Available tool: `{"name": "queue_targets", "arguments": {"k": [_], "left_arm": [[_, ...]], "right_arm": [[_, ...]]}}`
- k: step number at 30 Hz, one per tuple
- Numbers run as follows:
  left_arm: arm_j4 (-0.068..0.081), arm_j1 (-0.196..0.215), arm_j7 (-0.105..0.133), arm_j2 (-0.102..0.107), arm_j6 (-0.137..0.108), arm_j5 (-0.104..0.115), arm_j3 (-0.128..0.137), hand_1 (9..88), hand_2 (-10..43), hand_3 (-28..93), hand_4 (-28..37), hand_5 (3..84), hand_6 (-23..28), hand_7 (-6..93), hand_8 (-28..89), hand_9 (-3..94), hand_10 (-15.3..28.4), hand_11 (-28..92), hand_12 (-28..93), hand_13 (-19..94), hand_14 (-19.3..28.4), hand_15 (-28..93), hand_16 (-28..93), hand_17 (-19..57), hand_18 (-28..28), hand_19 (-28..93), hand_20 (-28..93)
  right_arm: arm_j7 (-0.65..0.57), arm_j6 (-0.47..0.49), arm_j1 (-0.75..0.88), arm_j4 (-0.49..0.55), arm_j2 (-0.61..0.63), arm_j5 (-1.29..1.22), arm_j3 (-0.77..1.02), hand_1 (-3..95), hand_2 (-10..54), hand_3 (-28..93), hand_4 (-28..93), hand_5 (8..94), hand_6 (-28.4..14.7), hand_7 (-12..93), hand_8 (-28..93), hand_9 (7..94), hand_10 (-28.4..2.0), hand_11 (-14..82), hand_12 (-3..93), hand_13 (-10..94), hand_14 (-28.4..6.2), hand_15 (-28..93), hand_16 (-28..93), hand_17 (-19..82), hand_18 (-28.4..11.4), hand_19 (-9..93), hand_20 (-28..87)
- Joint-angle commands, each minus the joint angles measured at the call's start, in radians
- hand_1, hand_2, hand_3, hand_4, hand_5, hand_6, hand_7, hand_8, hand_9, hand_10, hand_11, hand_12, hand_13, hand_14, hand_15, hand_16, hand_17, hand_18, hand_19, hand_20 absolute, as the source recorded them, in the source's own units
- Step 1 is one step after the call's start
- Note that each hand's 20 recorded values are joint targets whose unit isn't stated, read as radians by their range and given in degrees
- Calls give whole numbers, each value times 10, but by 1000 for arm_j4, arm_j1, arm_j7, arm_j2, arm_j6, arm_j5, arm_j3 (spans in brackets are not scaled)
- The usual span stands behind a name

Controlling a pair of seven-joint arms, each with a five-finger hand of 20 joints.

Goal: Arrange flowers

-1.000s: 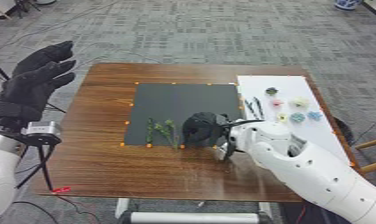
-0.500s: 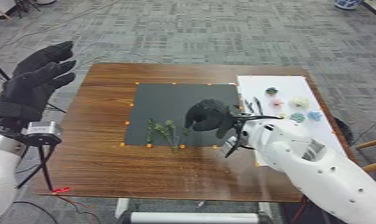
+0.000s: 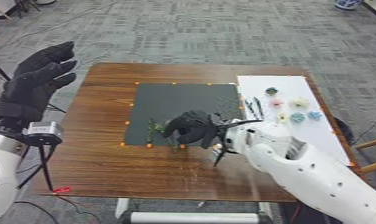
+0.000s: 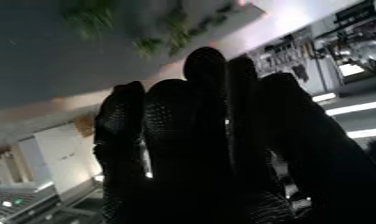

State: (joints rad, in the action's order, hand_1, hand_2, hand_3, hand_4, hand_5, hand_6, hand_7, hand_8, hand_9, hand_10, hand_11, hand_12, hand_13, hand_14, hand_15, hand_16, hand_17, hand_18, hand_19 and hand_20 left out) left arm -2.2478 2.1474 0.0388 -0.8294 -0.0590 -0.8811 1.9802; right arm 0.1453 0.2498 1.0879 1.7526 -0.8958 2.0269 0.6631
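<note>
On the brown wooden table (image 3: 104,170) there is a dark grey rectangular mat (image 3: 171,100), and on its near part lie the thin green leafy stems (image 3: 151,132). The robot's right hand (image 3: 197,128), in a black fabric glove, is above the near right part of this mat, just beside the stems. In the right wrist view, the fingers of the right hand (image 4: 189,135) are curled and close together, side by side, and they are not bent around any stem. The stems are beyond the fingertips there. If some finger touches a stem, I cannot tell.

To the right of the mat is a white sheet (image 3: 278,82). On it I see the small round flower heads: a dark green one (image 3: 271,91), a pink one (image 3: 277,102), a cream one (image 3: 299,102), a yellow one (image 3: 282,117) and two light blue ones (image 3: 297,117). Slim black tools (image 3: 257,107) lie near the left edge of the sheet, between the mat and the flowers.

The robot's left hand (image 3: 32,82), also in a black glove, is raised at the left of the table, with the fingers relaxed and a little apart. It holds nothing.
</note>
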Motion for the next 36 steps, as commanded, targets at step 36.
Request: {"name": "queue_targets", "arguments": {"k": [36], "left_arm": [[5,-6,2,-3,2,7,-3,250,-48,726,-283,234,19,213,-105,149,92,207,186,56,122,391,-54,-113,175,392,79]], "right_arm": [[-178,-107,-94,-113,4,49,-115,251,104,932,-157,495,7,235,-150,629,-112,446,598,596,-122,793,356,276,-217,815,504]]}}
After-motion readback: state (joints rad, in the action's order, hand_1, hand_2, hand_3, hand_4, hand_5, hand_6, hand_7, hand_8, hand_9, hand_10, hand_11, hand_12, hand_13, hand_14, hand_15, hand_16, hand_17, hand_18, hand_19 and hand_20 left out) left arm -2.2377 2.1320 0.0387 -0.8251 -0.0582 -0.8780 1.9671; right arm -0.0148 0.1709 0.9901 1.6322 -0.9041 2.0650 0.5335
